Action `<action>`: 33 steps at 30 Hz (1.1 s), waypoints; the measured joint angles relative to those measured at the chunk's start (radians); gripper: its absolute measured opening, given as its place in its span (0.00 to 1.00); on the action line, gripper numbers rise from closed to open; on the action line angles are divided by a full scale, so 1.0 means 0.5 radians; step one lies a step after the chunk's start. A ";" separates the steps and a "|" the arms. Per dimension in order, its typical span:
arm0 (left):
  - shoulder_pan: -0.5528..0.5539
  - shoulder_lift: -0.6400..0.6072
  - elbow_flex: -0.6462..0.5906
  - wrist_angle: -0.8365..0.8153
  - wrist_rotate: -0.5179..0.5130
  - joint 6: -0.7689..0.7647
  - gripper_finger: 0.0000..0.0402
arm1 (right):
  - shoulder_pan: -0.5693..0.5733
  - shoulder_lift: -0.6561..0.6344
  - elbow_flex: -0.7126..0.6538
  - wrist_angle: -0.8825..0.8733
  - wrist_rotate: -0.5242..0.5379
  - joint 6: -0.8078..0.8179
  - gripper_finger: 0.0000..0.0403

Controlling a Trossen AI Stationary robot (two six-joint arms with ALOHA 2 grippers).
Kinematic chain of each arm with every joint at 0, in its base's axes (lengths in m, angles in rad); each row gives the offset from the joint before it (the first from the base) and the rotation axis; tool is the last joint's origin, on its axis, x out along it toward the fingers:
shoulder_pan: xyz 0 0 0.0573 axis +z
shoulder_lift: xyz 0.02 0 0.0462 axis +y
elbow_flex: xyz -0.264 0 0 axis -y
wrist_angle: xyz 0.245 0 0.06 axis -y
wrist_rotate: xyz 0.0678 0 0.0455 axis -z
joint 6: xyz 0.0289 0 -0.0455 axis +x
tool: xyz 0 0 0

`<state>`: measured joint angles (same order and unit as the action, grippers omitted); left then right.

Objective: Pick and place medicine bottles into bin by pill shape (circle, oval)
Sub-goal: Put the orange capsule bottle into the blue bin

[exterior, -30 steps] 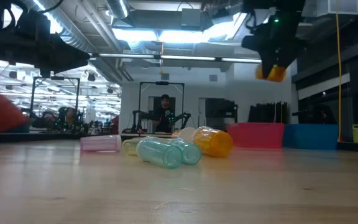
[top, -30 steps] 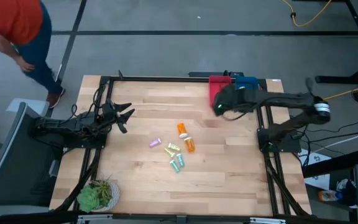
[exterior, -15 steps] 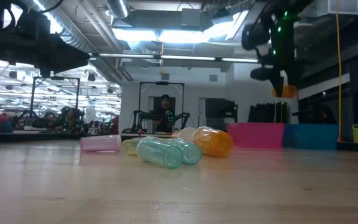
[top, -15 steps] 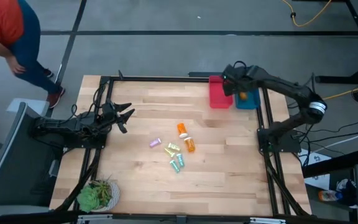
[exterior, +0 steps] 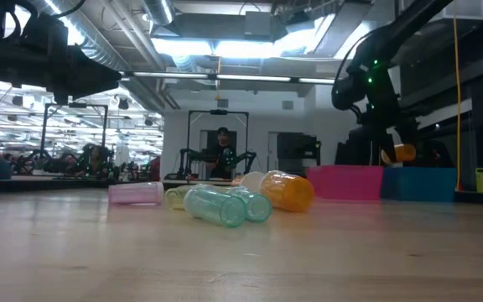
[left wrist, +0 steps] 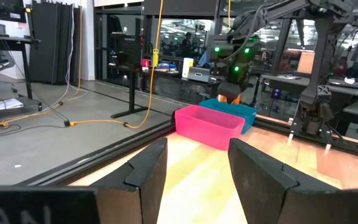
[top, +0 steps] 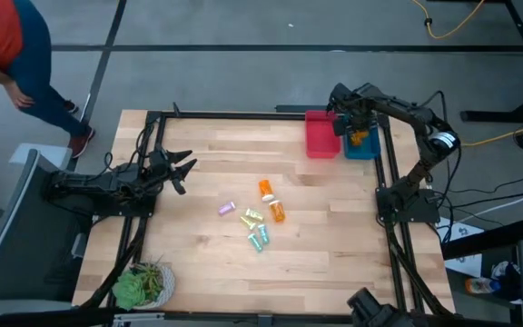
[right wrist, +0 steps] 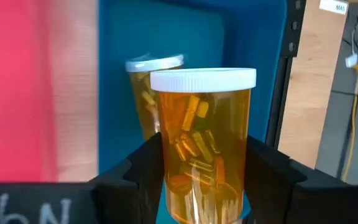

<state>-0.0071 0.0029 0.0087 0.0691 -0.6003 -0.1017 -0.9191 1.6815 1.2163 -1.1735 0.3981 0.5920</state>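
Observation:
My right gripper [top: 356, 134] hangs over the blue bin [top: 363, 151] at the table's far right, shut on an orange medicine bottle [right wrist: 201, 149] with a white cap [right wrist: 202, 78]. In the low view this bottle [exterior: 401, 153] shows just above the bin's rim. A second orange bottle [right wrist: 144, 93] lies inside the blue bin. Several more bottles [top: 257, 218], orange, purple, yellow and teal, lie on their sides mid-table. My left gripper [top: 182, 170] waits open at the table's left. My right gripper pinches the orange bottle's body [right wrist: 174, 180] between its two fingers [right wrist: 138, 177], on the half away from the cap. The fingers slant down from above and lie along the bottle. The bottle is lifted clear over the blue bin, its cap end pointing away from the gripper.
A pink bin [top: 321, 136] stands beside the blue one on its left. A green plant [top: 142, 284] sits at the near left corner. A person [top: 16, 45] stands beyond the table's far left corner. Bare wood lies around the bottle pile.
My right gripper has carried the orange bottle from the pink bin's near side toward the table's right edge, over the blue bin. It has sunk and tipped further downward. The bottle has stayed in its hold.

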 joint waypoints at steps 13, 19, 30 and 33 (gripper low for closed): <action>0.000 0.000 0.000 0.000 0.000 0.000 0.41 | -0.103 0.008 0.000 0.003 -0.001 -0.106 0.65; 0.000 0.000 0.000 0.000 0.000 0.000 0.41 | -0.103 0.007 0.000 0.019 -0.173 -0.109 0.69; 0.000 0.000 0.000 0.000 0.000 0.000 0.41 | 0.254 -0.258 0.001 0.598 -1.094 -0.420 0.69; 0.001 0.000 0.000 0.000 0.001 0.000 0.41 | 0.448 -0.346 0.003 0.866 -1.230 -0.418 0.69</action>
<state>-0.0067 0.0029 0.0086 0.0692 -0.5999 -0.1017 -0.6951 1.5085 1.2179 -0.7407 -0.2171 0.3832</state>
